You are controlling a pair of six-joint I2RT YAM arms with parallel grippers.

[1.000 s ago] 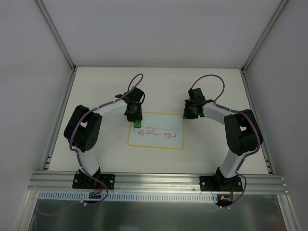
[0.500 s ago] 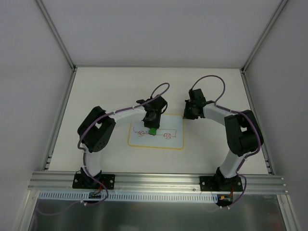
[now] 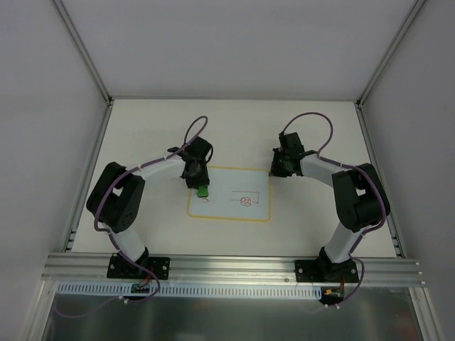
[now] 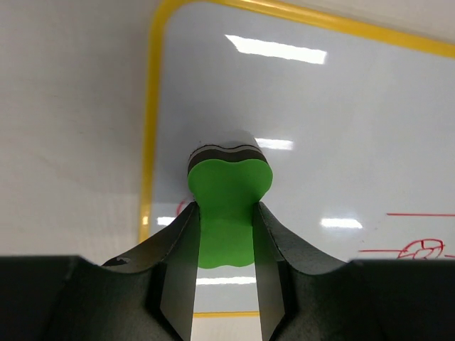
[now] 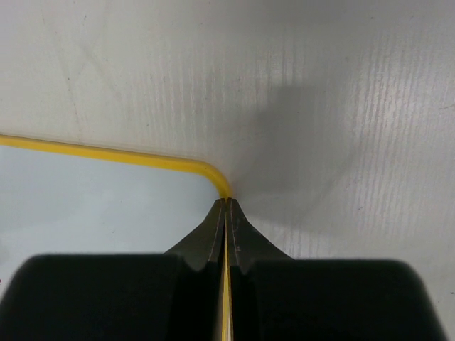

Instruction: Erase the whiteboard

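now left end effector [image 4: 224, 207], gripping eraser [image 4: 227, 177], back at whiteboard [image 4: 341, 106] left; right end effector [image 5: 226, 202] pinches corner.

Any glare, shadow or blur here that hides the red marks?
Left wrist: light reflections streak the whiteboard, but the red marks are legible. Right wrist: a soft shadow lies on the table beyond the right gripper. Top external: evenly lit, sharp.
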